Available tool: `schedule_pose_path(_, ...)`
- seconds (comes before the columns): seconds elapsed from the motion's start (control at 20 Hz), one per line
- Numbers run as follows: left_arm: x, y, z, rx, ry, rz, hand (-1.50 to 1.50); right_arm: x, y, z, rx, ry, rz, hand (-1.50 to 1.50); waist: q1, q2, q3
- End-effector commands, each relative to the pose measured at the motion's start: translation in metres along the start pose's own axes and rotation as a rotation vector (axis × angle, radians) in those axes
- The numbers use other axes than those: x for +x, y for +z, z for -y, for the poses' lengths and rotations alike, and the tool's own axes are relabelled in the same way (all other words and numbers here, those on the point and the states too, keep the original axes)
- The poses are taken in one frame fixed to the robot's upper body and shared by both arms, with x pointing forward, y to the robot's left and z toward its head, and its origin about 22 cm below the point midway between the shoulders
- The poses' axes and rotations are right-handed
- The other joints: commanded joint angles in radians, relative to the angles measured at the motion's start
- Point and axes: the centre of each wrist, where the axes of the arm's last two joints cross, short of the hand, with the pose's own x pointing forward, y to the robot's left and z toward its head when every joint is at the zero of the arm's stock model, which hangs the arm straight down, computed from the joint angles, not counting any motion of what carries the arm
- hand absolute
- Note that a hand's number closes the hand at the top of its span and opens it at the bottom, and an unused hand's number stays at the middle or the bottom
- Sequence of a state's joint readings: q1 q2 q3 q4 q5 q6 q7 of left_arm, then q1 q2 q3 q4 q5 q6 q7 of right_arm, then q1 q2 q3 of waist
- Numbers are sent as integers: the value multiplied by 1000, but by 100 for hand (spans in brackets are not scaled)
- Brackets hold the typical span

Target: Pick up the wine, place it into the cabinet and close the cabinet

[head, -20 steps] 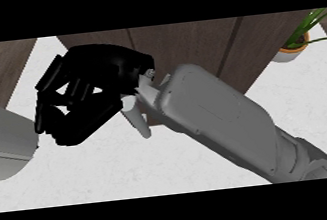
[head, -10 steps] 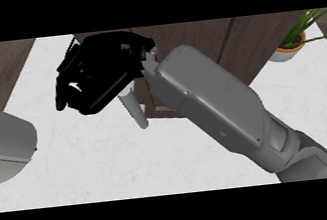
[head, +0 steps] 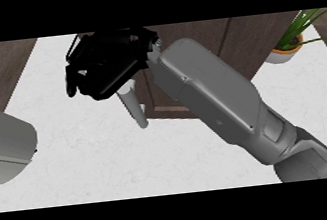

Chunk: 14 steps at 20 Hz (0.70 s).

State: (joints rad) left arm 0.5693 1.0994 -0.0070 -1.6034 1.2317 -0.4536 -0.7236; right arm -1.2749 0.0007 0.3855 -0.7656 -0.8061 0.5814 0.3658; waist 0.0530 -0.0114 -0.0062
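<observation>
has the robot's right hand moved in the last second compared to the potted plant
Yes. The right hand has moved up the view toward the wooden cabinet, ending higher relative to the potted plant, which stayed put at the right.

Cabinet [head: 191, 59]: dark brown wood, panelled door, at the far edge of the white surface [head: 112, 157]. Pale bar handle [head: 134, 107] beside the door. Wine: not discernible.
</observation>
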Motion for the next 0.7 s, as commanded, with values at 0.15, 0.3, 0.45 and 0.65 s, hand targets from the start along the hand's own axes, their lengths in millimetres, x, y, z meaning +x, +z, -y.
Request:
schedule_pose_path(0.15,8,-6,-7,-12,10,67,-150,3,66,57,-259,-30,71,150,-8,28,5)
schedule_pose_path(0.3,3,-4,-2,-24,7,40,-150,4,65,54,-367,-8,126,150,-22,20,5)
schedule_pose_path(0.45,3,-8,1,-29,-2,46,-150,6,72,57,-396,4,151,150,-27,25,5)
schedule_pose_path(0.65,7,-17,7,-76,-2,40,-150,0,71,56,-393,12,161,150,-27,31,5)
